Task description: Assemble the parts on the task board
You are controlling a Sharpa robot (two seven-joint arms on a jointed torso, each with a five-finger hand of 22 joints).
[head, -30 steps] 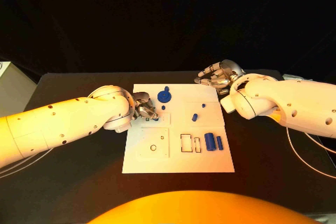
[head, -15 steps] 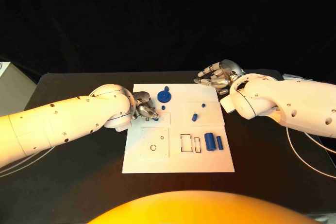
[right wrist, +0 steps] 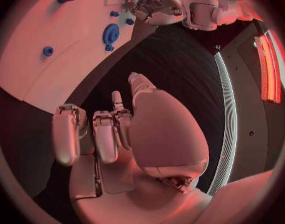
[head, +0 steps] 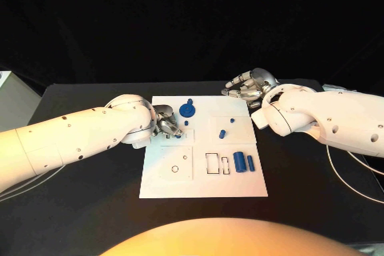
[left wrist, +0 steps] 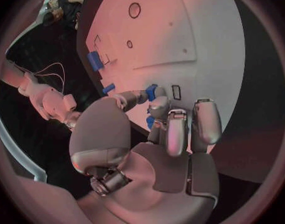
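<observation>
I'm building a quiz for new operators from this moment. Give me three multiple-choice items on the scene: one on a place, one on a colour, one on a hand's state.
1. Where is the left hand?
A. over the task board's left edge, near its far end
B. off the table
C. at the board's near right corner

2. What colour is the round disc-shaped part at the far end of the task board?
A. red
B. blue
C. green

3. What is the right hand doing?
A. gripping the disc
B. pressing on the board
C. holding nothing, beyond the board's far right corner

Answers: 1 A, the head view shows it there, its fingers closed on a small blue part. 2 B, it is blue like the other parts. 3 C, the right wrist view shows its fingers with nothing in them over the black table.
</observation>
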